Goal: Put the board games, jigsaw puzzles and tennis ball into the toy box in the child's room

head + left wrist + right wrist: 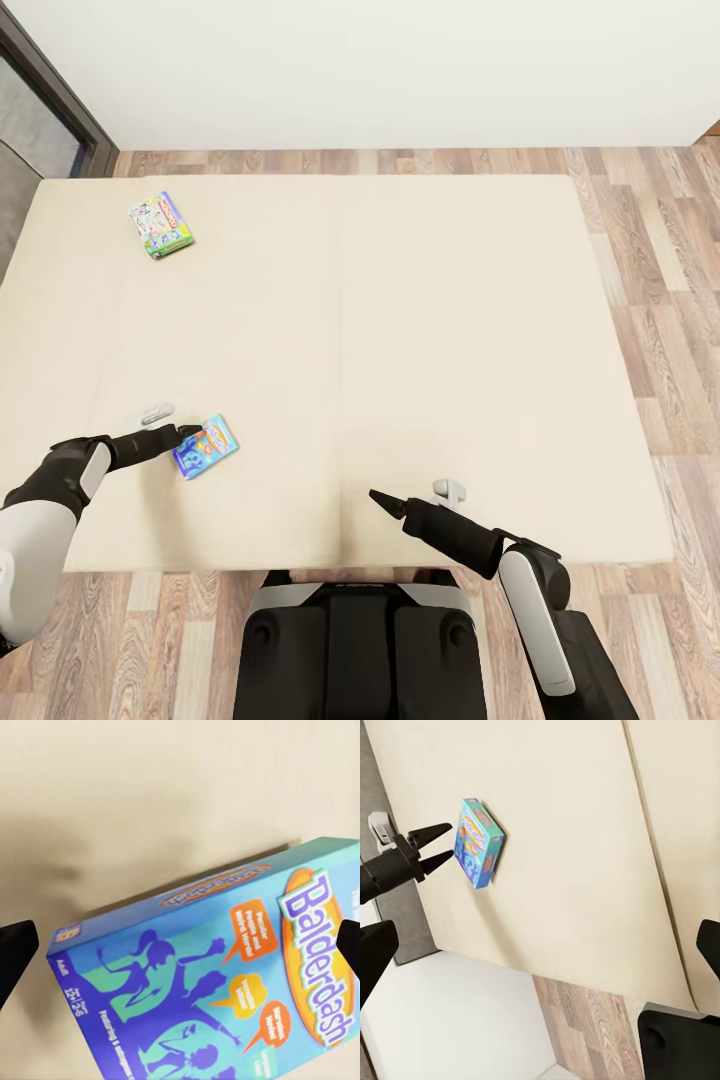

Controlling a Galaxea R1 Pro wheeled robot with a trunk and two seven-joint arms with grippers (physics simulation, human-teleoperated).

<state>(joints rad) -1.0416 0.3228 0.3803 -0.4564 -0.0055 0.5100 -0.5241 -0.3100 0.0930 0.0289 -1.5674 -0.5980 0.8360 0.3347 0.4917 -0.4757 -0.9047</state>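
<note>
Head view: left gripper [192, 434] jaws spread wide, straddling the blue board game [205, 447] on the bed [420, 330], not clamped. Right gripper [378, 497] hovers empty; its jaw state cannot be determined.

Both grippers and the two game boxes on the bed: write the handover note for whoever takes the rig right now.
Left gripper: open, fingers either side of the blue Balderdash box, at its near edge, not closed on it.
Right gripper: empty, open, hovering over the bed.
Green-white game box: lying flat near the bed's far left corner.
Done: nothing collected from the bed yet.
Left: grip the Balderdash box, fetch the green-white one, carry both to the toy box.
</note>
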